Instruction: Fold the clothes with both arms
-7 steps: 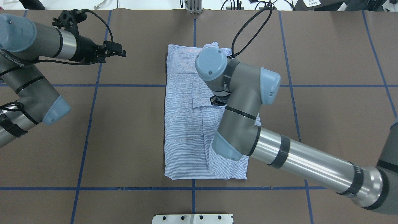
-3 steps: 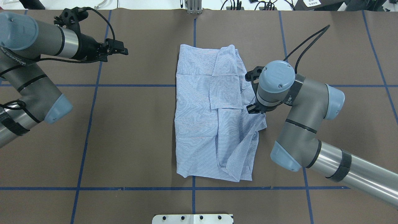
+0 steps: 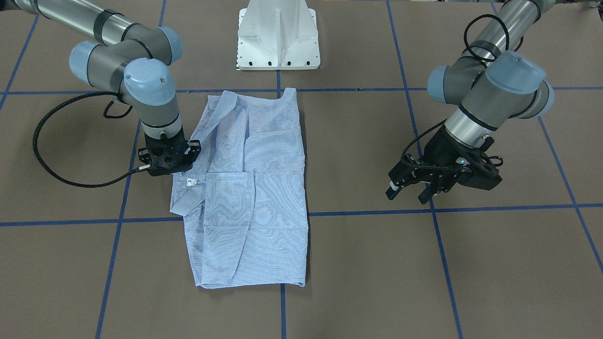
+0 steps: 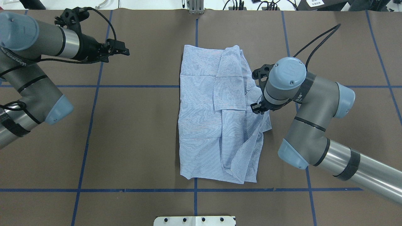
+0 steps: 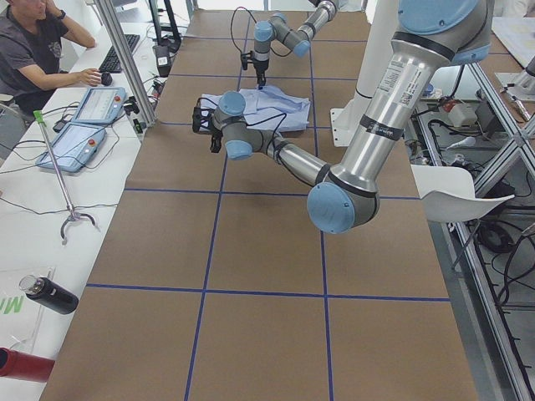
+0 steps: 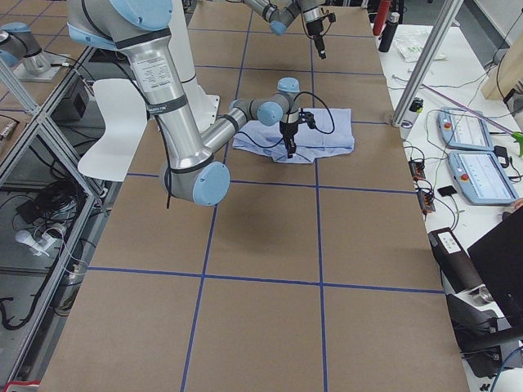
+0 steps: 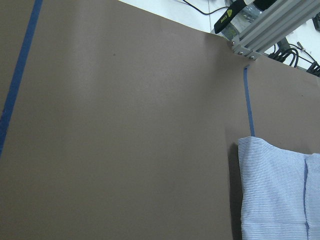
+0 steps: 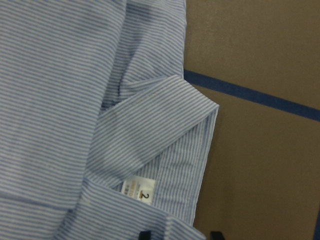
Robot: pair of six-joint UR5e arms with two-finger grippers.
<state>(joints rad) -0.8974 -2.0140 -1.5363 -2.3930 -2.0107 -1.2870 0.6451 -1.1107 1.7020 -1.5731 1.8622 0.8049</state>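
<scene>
The light blue striped shirt (image 4: 213, 125) lies folded lengthwise in the table's middle, its right side rumpled. My right gripper (image 4: 259, 108) points down at that right edge, over the collar. In the right wrist view the two fingertips (image 8: 145, 235) stand apart over the collar (image 8: 155, 125) and the white neck label (image 8: 138, 192), so my right gripper (image 8: 180, 235) is open. From the front, that gripper (image 3: 165, 162) sits just above the label (image 3: 191, 182). My left gripper (image 4: 121, 50) hovers open over bare table, far left of the shirt. The left wrist view catches only a corner of the shirt (image 7: 280, 190).
Blue tape lines grid the brown table. The white pedestal base (image 3: 278, 42) stands at the robot's edge. A metal frame post (image 4: 196, 8) is at the far edge. In the left side view a person (image 5: 33, 50) sits at a desk with control tablets (image 5: 84, 125).
My right gripper went from the shirt's middle to its right edge. The shirt slid right with it and its right side came out rumpled. The left arm barely moved.
</scene>
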